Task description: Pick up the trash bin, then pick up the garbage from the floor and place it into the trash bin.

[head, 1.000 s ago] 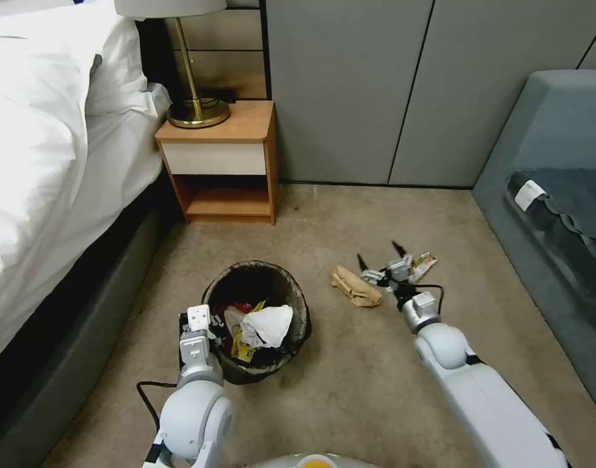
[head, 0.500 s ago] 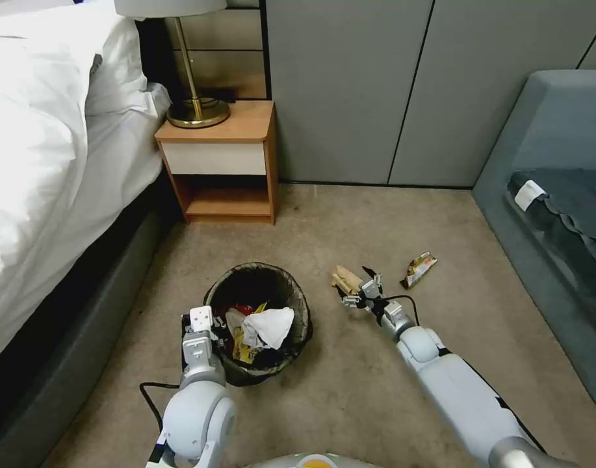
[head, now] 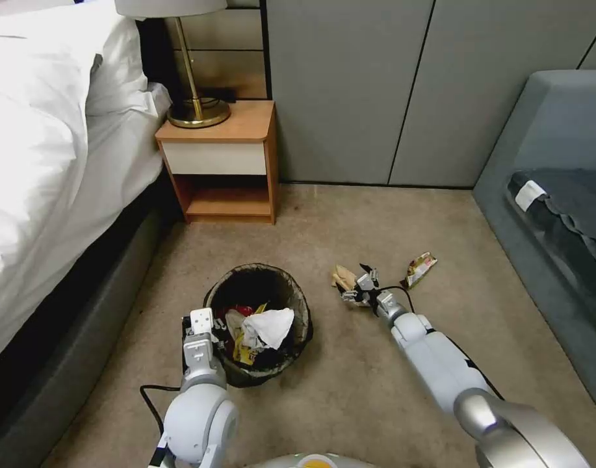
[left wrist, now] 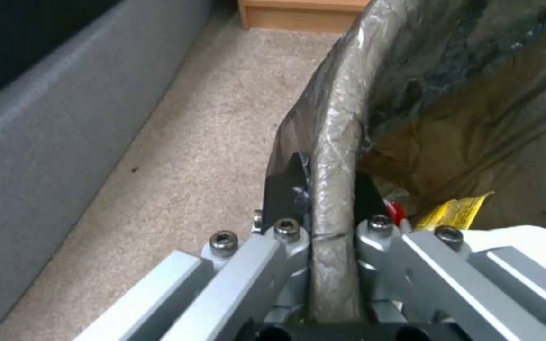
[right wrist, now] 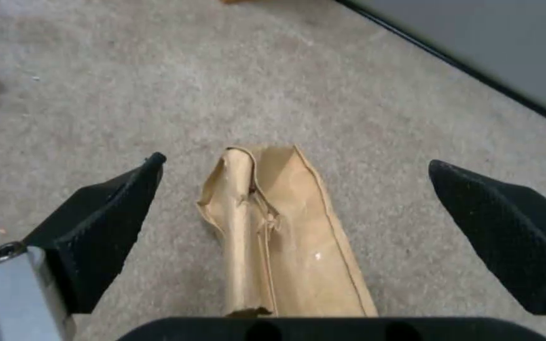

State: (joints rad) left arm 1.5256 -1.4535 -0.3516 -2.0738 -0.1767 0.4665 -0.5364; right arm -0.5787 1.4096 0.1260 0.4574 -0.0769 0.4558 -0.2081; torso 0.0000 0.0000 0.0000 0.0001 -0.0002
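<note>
Brown paper bag (right wrist: 286,237) between spread jaws — untouched.

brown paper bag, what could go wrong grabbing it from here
The right gripper is open astride the brown paper bag, which lies flat on the carpet; the fingertips may scrape the pile or slide over it. The trash bin stands on the carpet, the left gripper pinching its rim, so it could tilt.
</note>
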